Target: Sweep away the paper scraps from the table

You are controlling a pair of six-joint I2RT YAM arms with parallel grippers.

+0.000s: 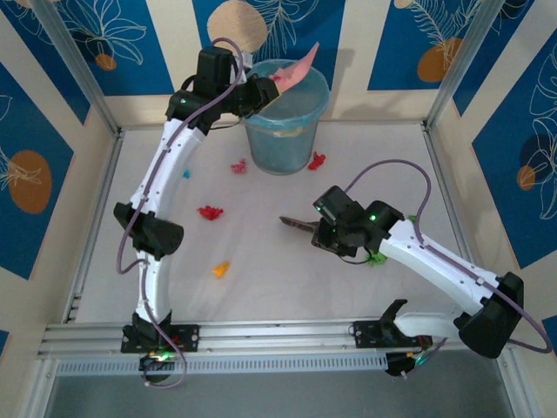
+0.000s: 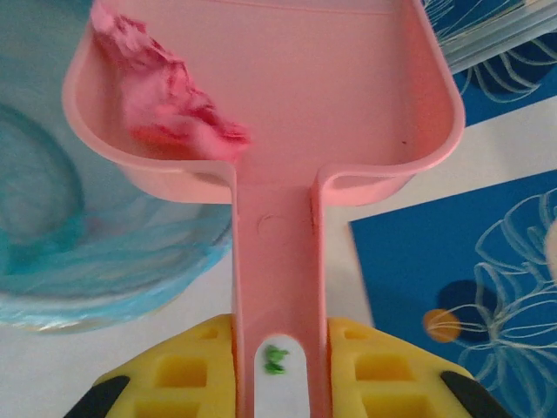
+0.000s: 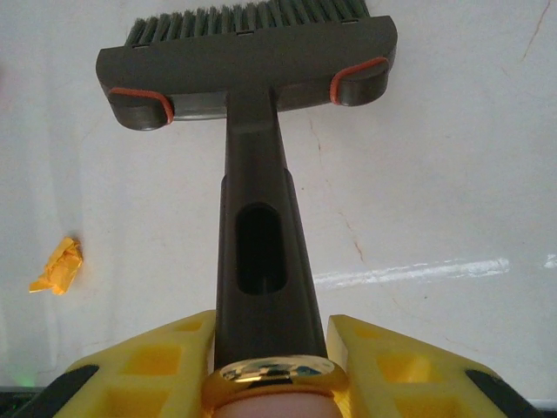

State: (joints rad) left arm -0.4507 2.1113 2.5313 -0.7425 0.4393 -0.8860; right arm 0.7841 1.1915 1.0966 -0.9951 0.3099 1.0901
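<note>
White table [image 1: 278, 287], seven paper scraps [image 1: 210, 212]

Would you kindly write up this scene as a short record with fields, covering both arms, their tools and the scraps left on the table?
left fingers: shut on the handle of the pink dustpan
dustpan load: one pink-red paper wad, held above the blue bucket
right fingers: shut on the handle of the dark brush
brush position: over the white table
loose scraps: three red; one orange; two green by the right arm; one tiny blue
stage: sweeping unfinished
</note>
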